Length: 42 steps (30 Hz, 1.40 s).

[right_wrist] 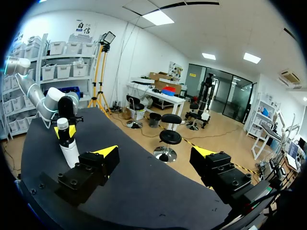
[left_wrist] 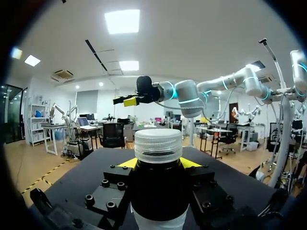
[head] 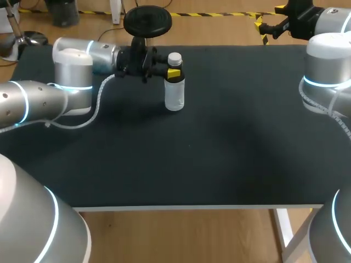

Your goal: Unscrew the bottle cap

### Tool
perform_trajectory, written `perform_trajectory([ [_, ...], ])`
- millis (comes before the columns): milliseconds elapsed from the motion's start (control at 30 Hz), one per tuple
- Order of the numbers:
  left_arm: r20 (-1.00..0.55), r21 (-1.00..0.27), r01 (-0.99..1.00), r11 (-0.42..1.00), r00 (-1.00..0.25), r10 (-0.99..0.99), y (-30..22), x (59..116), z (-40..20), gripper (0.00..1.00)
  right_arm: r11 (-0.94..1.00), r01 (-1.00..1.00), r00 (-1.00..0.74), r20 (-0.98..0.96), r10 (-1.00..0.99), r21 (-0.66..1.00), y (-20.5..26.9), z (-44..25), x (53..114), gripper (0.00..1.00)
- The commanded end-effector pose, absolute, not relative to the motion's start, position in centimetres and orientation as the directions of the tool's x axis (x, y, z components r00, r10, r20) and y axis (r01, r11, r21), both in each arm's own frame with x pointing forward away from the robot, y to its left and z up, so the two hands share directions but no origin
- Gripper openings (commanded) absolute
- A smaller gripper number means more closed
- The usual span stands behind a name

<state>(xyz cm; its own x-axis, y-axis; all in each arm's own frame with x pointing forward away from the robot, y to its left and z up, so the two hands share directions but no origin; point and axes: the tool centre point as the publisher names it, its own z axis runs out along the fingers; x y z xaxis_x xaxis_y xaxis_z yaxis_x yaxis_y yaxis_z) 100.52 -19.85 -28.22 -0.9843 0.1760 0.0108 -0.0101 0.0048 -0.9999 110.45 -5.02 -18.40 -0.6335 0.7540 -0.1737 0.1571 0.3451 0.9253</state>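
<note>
On the counter (head: 219,153), the bottle (head: 175,96) is stood upright toward the far side and is clasped below its neck by the left hand (head: 173,72), one finger on each side. The cap (head: 174,57) is seen seated on top, so the unscrewing is judged not yet begun. Farther off, the right hand (head: 261,30) is held spread and empty, well apart from the cap.

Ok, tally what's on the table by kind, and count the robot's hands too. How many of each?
bottle: 1
cap: 1
hands: 2, the left hand shut on the bottle's neck, the right hand open
Total: 4
</note>
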Motion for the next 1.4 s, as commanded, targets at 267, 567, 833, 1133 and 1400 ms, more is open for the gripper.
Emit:
perform_trajectory([
  [267,0.017,-1.0,-0.017,0.005,-0.985,0.169,-19.78,100.62,-28.44,0.0,0.345,0.157,-0.633,-0.174,0.754,0.925,-5.02,-18.41,110.44,1.0],
  [567,0.023,-1.0,-0.023,0.004,-0.988,0.155,-19.56,100.7,-28.43,0.0,0.345,0.157,-0.633,-0.174,0.754,0.925,-5.02,-18.41,110.44,1.0],
  [833,0.036,-0.999,-0.034,0.012,-0.99,0.137,-19.42,100.77,-28.47,0.0,0.345,0.157,-0.633,-0.174,0.754,0.925,-5.02,-18.41,110.44,1.0],
  [1133,0.036,-0.999,-0.034,0.012,-0.99,0.137,-19.42,100.77,-28.47,0.0,0.345,0.157,-0.633,-0.174,0.754,0.925,-5.02,-18.41,110.44,1.0],
  [1400,0.036,-0.999,-0.034,0.012,-0.99,0.137,-19.42,100.77,-28.47,0.0,0.345,0.157,-0.633,-0.174,0.754,0.925,-5.02,-18.41,110.44,1.0],
])
